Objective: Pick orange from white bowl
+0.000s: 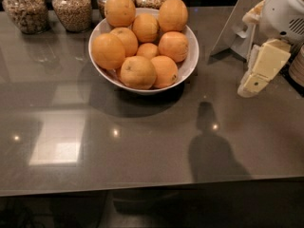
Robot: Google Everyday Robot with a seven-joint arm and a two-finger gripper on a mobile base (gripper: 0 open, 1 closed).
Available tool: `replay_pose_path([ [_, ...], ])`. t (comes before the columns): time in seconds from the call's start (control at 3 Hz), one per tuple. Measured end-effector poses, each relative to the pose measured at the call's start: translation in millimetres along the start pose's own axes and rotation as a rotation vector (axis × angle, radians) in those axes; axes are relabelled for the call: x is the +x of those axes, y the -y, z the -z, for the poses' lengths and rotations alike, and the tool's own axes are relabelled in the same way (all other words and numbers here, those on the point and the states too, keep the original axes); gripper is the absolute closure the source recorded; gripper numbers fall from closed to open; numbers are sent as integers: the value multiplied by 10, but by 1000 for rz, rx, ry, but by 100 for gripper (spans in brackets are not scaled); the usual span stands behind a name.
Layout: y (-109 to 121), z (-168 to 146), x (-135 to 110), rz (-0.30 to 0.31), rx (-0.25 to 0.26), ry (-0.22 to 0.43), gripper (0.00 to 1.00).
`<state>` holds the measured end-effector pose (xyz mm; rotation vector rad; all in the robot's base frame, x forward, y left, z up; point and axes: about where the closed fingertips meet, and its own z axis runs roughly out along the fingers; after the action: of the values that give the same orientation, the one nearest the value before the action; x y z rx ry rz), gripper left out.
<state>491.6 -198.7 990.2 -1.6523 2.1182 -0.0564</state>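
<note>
Oranges are piled in the white bowl (190, 65), which sits toward the back of the dark counter (142, 151), just in front of a row of glass jars (72, 7) of grain. The heap is two layers deep, so the fruit on top and at the rim can be reached, while the smaller orange (148, 50) in the middle is hemmed in by its neighbours. The orange (108, 51) on the left side looks like a fair target: it is large, evenly coloured, and sits high against the rim with free space above it. In front of it lies a paler orange (137, 71) with a dark stem mark, touching it.

The gripper (251, 83) hangs at the right edge of the view, well apart from the bowl and above the counter, angled down and to the left. It carries nothing. It is set fully open. A pale grey stand (232, 27) sits between it and the back right of the bowl, so a straight path across probably wants to pass in front of it.

The pick has not begun. Because the fruit lean on each other, lifting one could make others roll.
</note>
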Motion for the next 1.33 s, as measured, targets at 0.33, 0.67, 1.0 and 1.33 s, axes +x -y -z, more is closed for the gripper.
replay_pose_path([
  [0.33,330,-106,-302,-12,42,51,0],
  [0.67,571,-229,-652,-40,81,93,0],
  [1.0,762,-355,-1012,-70,116,156,0],
  [1.33,765,-357,-1013,-71,116,157,0],
])
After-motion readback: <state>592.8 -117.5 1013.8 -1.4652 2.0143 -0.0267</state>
